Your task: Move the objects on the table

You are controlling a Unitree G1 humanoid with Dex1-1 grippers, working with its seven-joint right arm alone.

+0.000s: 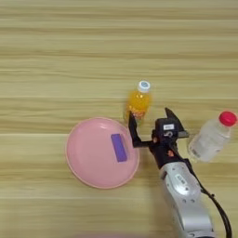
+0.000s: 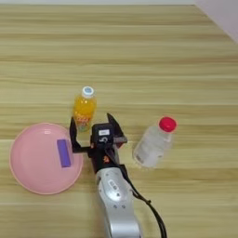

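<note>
A round pink plate [image 1: 93,160] lies on the table [image 1: 56,60] at the left, with a small flat purple rectangle [image 1: 119,147] on its right half. Just beyond the plate's right rim stands a small bottle of orange drink [image 1: 139,103] with a white cap. A clear plastic bottle with a red cap [image 1: 213,136] stands at the right. My right gripper [image 1: 149,119] is open, its two black fingers spread wide just in front of the orange bottle, the left finger [image 1: 133,131] over the plate's right rim. Nothing is between them. No scissors show.
The silver forearm [image 1: 188,200] comes up from the bottom edge between the plate and the clear bottle, with a black cable [image 1: 218,209] trailing on its right. A pale corner [image 2: 223,16] beyond the table's edge shows at the far right.
</note>
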